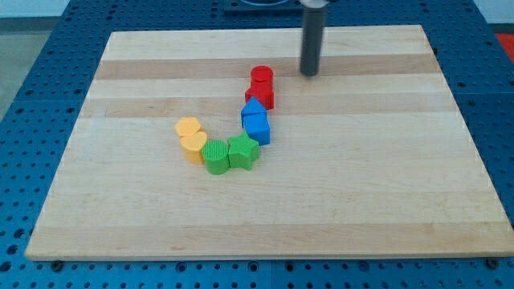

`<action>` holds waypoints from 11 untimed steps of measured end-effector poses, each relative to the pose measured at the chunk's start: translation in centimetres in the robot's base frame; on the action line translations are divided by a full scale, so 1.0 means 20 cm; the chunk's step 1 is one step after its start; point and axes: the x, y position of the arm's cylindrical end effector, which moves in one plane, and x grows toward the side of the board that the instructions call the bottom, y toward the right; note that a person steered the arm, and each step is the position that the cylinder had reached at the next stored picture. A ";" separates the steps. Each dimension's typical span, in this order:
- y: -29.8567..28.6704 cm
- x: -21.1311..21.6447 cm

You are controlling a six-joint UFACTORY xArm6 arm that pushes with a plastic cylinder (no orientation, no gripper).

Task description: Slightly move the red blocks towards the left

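Two red blocks stand touching near the board's middle top: a red cylinder [262,76] and behind-below it a red block [262,95] whose shape I cannot make out. My tip [310,74] is to the right of the red cylinder, apart from it by about a block's width. The dark rod rises from the tip to the view's top edge.
Below the red blocks, a curved chain runs down and left: two blue blocks [254,110] [258,128], a green star [243,152], a green cylinder [215,156], and two yellow blocks [193,146] [188,128]. The wooden board [385,177] lies on a blue perforated base.
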 end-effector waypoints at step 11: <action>-0.27 0.34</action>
